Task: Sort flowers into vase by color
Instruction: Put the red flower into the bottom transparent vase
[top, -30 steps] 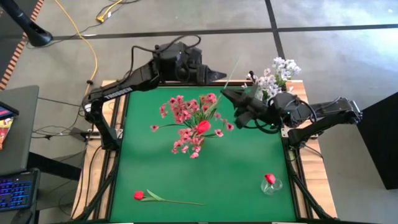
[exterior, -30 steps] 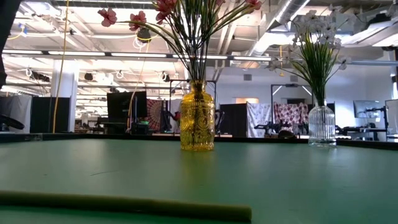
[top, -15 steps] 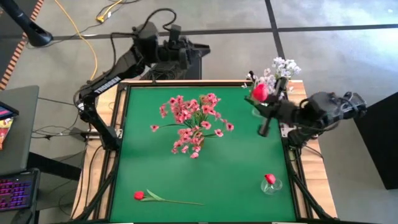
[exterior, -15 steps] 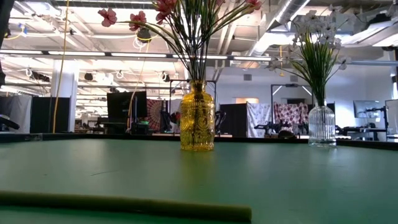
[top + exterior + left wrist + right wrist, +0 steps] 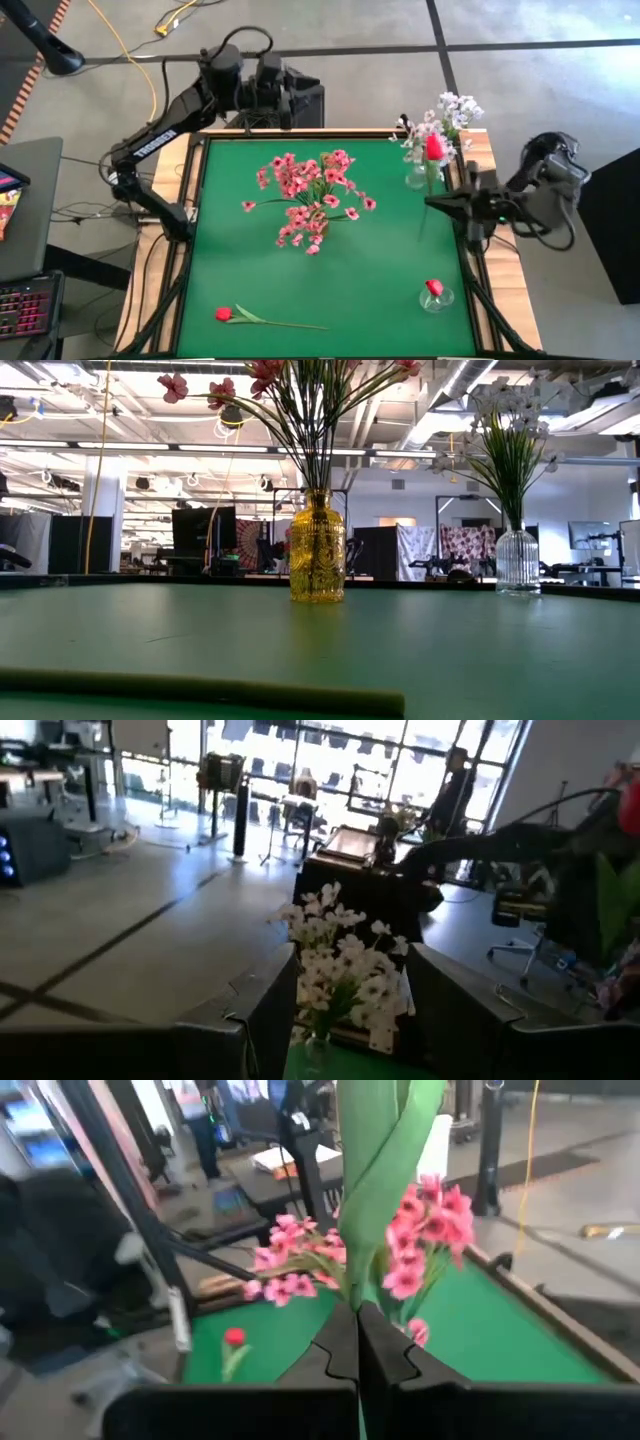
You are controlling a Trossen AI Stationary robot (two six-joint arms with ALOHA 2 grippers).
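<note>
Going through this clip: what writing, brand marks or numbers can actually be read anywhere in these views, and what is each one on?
"TROSSEN": white letters along the left arm, seen from above; small, so the reading is only probable.
Screens at the table's left edge: coloured patches, too small to read.
Room behind the yellow vase and the clear vase: no sign legible.
Both wrist views: no readable text.
</note>
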